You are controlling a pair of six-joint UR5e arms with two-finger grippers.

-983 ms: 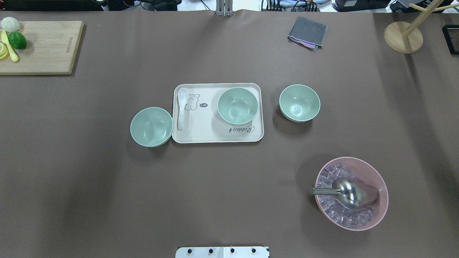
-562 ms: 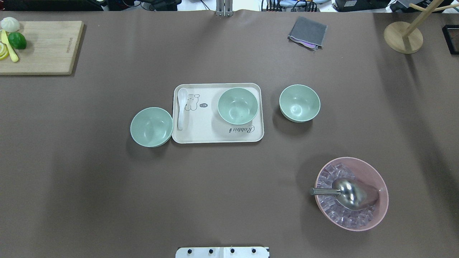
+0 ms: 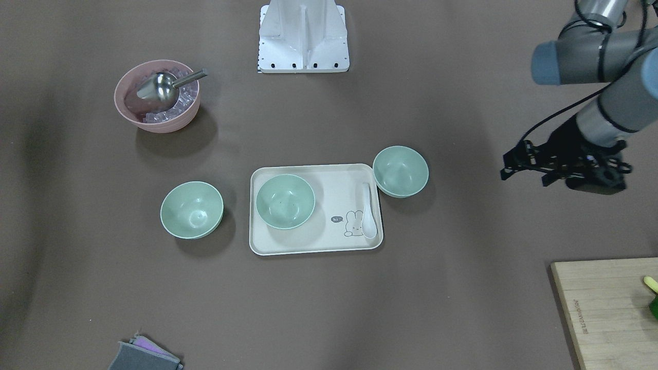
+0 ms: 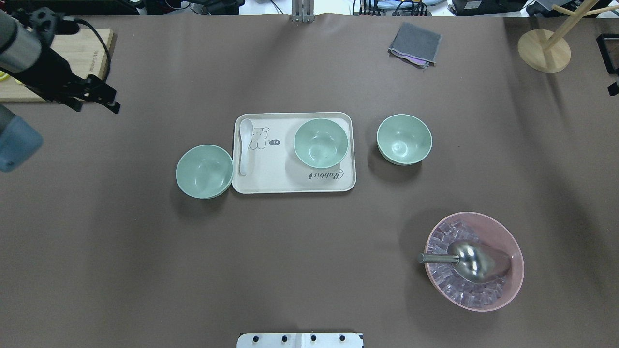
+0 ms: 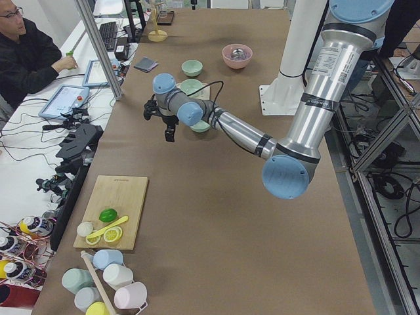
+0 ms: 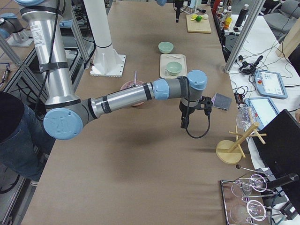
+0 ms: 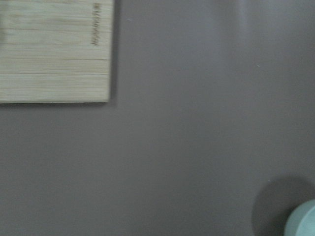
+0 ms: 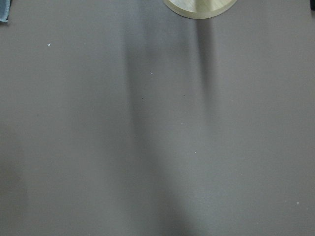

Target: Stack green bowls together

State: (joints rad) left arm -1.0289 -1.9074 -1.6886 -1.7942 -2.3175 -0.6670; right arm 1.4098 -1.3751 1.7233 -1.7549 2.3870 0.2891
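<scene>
Left jaws: parted and empty, judging by the overhead and front views. They hang above bare bench beside the corner of the cutting board [image 4: 92, 53]. Probable reason: held ready to take a bowl by its rim, no grasp begun yet.

Right jaws: only a dark sliver shows at the overhead view's edge, otherwise just the far side view. They are parted. They hang over bare bench near the wooden stand base [image 8: 199, 7].

Green bowls, none stacked yet, all upright and mouth-up, so they should nest directly:
- nearest bowl [image 4: 204, 171]: inboard of the left jaws, well apart from them, on the bench just beside the tray [image 4: 290, 189].
- middle bowl [image 4: 320, 143]: farther inboard, on the tray. Central spot, so likely the base of the stack.
- third bowl [image 4: 404, 139]: beyond the tray on the bench, on the right jaws' side but well apart from them.

One outer bowl per arm looks like the intent.

A white spoon [image 4: 245, 145] lies on the tray edge closest to the nearest bowl, and could be knocked on a low approach.

Outermost: the pink bowl [image 4: 517, 270] with ice and a scoop [image 4: 476, 261] is not involved.

Hard to see:
- The left wrist view is blurred and catches only a sliver of the nearest bowl in its corner.
- Neither wrist view shows jaw tips.
- The left arm [image 4: 19, 53] covers part of the board in the overhead view.
</scene>
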